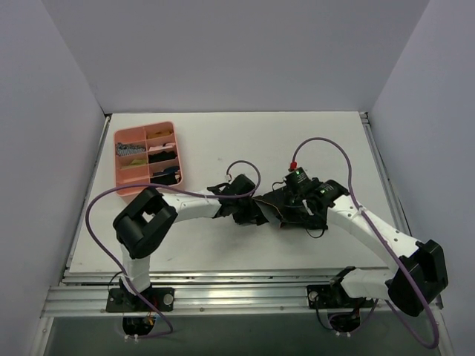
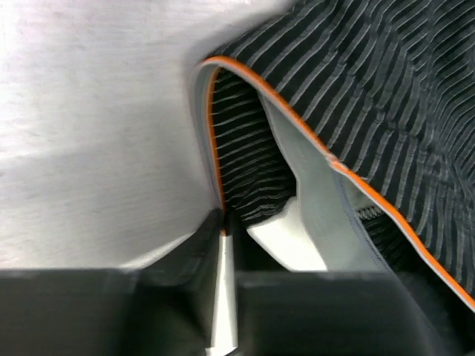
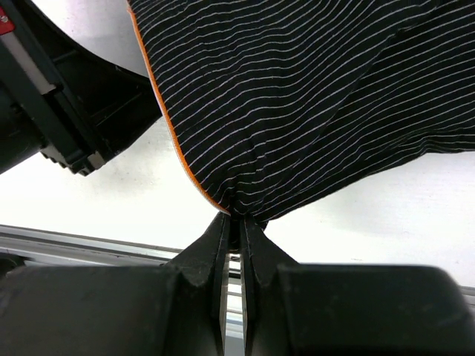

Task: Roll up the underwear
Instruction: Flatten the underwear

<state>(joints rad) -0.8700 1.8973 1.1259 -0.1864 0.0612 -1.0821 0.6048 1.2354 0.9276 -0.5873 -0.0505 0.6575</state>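
Note:
The underwear (image 1: 280,205) is a black striped garment with an orange-edged band, bunched between my two grippers at the table's middle. My left gripper (image 1: 254,210) is shut on its band edge; the left wrist view shows the orange-trimmed grey band (image 2: 312,156) pinched at the fingertips (image 2: 223,231). My right gripper (image 1: 303,199) is shut on a gathered fold of the striped cloth (image 3: 297,96), pinched at the tips (image 3: 237,219). The cloth hangs lifted from the table in the right wrist view.
A pink divided tray (image 1: 146,156) with several small dark and light items stands at the back left. The left arm's housing (image 3: 52,104) shows close by in the right wrist view. Metal rails (image 1: 223,293) run along the near edge.

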